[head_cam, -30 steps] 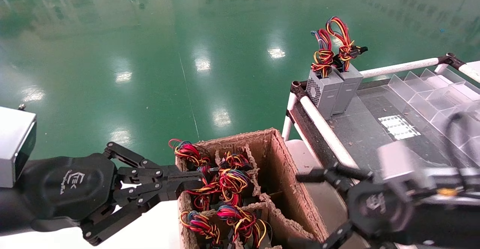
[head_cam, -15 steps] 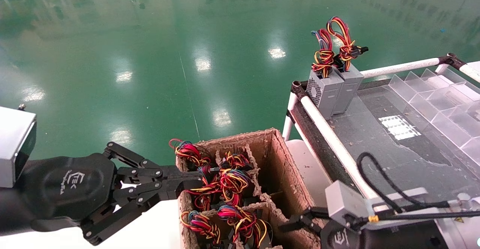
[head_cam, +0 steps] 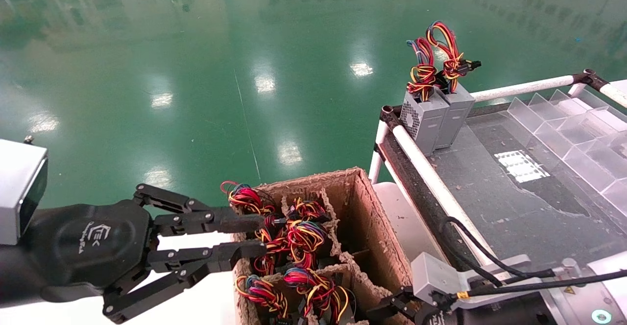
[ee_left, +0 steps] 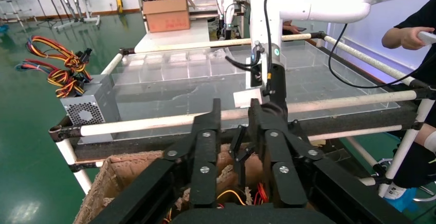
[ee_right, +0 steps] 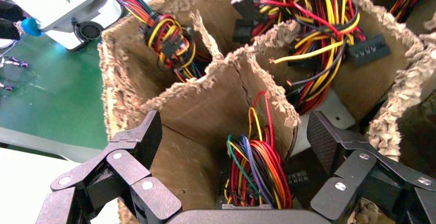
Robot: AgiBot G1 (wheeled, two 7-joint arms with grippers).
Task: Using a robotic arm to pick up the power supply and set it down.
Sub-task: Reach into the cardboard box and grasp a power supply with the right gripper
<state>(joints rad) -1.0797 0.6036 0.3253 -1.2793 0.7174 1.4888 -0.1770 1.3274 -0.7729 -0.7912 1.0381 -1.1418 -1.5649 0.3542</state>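
Several power supplies stand in the cells of a torn cardboard box [head_cam: 379, 227], only their coloured wire loops [head_cam: 303, 237] showing. My right gripper [ee_right: 236, 136] hangs open and wide over one cell, its fingers either side of a power supply's wire bundle [ee_right: 257, 175] and touching nothing. In the head view that gripper [head_cam: 387, 310] is low at the box's near right corner, mostly hidden. My left gripper [head_cam: 257, 237] sits at the box's left rim, open with a narrow gap and holding nothing. Two more power supplies [head_cam: 433, 117] stand upright on the table's far left corner.
The dark table [head_cam: 490, 193] to the right has a white tube rail [head_cam: 431, 178] and clear plastic dividers [head_cam: 563, 129]. The box's ragged divider walls [ee_right: 226, 90] stand close between cells. Green floor lies beyond. A person [ee_left: 416, 34] stands past the table.
My right arm has dropped from above the table edge to the box's near right corner. My left gripper's fingers have spread apart; the arm itself stayed put.
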